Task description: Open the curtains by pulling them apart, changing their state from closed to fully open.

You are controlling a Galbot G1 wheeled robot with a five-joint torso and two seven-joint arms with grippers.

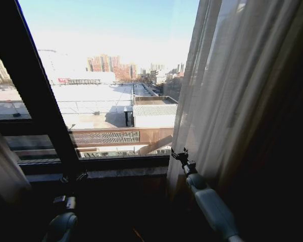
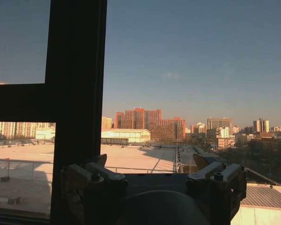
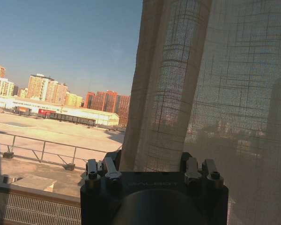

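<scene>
The curtains stand apart. The right sheer panel (image 1: 232, 91) hangs bunched at the right of the window, and a strip of the left panel (image 1: 2, 171) shows at the lower left edge. My right gripper (image 1: 180, 155) is at the right panel's inner edge, low down. In the right wrist view the right gripper (image 3: 150, 169) is open, with the woven fabric (image 3: 201, 93) hanging just beyond its fingers (image 3: 105, 169). My left gripper (image 1: 73, 177) is low by the dark window mullion (image 1: 40, 101). In the left wrist view the left gripper (image 2: 152, 171) is open and holds nothing, facing the mullion (image 2: 77, 93).
A dark sill (image 1: 121, 169) runs below the glass. A dark opaque drape (image 1: 288, 166) hangs at the far right behind the sheer panel. Rooftops and city buildings lie outside the window.
</scene>
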